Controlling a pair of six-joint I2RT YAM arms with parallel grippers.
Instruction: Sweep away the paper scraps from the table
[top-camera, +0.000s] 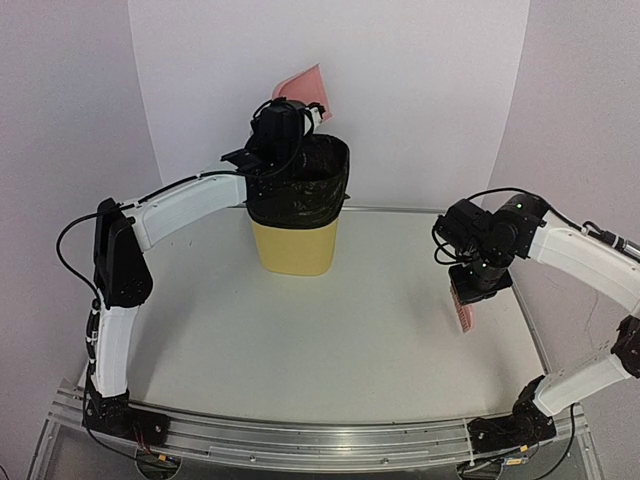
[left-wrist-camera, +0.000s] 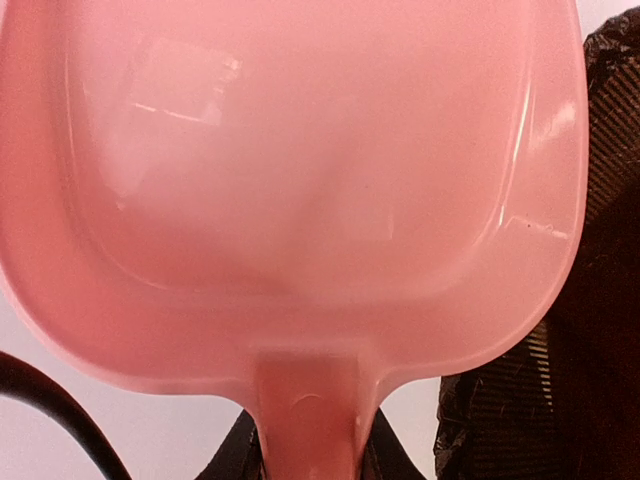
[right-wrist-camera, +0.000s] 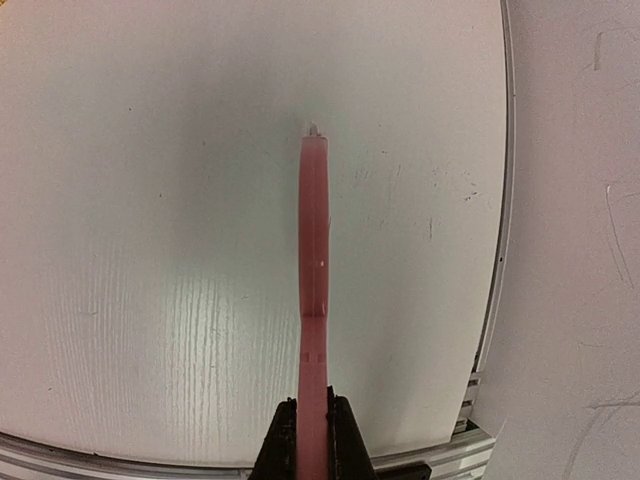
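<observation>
Right up close in the left wrist view it's all pink dustpan (left-wrist-camera: 300, 200), its handle running down-frame into the left gripper (left-wrist-camera: 312, 458), which is pinched on it. The top view puts the pan upper middle, tipped over the yellow bin (top-camera: 295, 250), so the left arm is the nearer one. The right gripper (right-wrist-camera: 313, 445) clamps the brush (right-wrist-camera: 314, 260), long axis pointing up-frame over the table (right-wrist-camera: 150, 250). Paper scraps? None visible anywhere. I'd guess they're in the bin, but its inside is hidden. Only the wrist view shows the pan's face bare.

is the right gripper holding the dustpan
No, the right gripper is shut on the pink brush, seen edge-on above the table.
</observation>
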